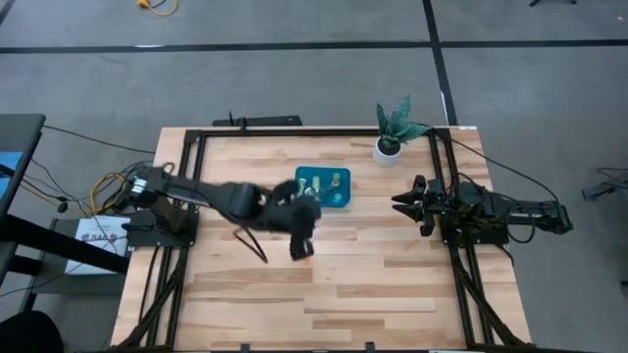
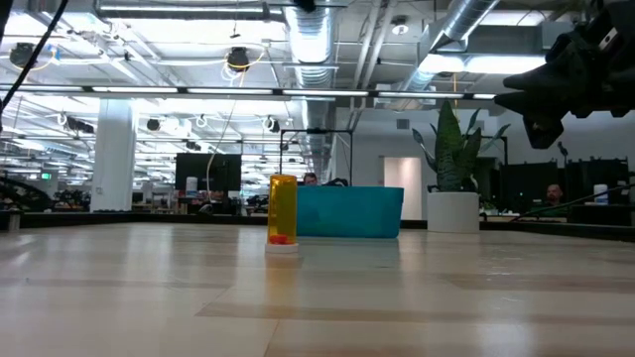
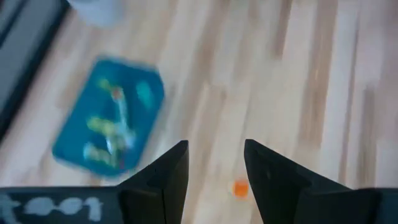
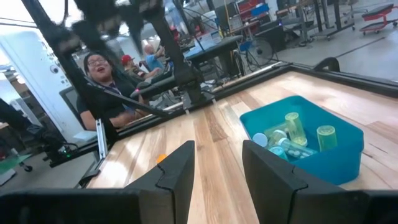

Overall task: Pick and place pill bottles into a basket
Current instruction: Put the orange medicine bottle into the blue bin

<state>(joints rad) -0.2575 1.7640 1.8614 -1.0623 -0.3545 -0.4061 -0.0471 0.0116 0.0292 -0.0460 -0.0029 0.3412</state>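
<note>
An orange pill bottle stands upside down on its white cap on the table, in front of the teal basket. In the left wrist view it shows from above as an orange spot. My left gripper is open and hangs above the bottle, apart from it. The basket rests on the table and holds several small bottles. My right gripper is open and empty, waiting at the table's right side, pointing toward the basket.
A white pot with a green plant stands at the far right, beyond the basket. Black frame rails run along the table's left, right and far edges. Bare wood lies toward the near edge. A person sits beyond the table.
</note>
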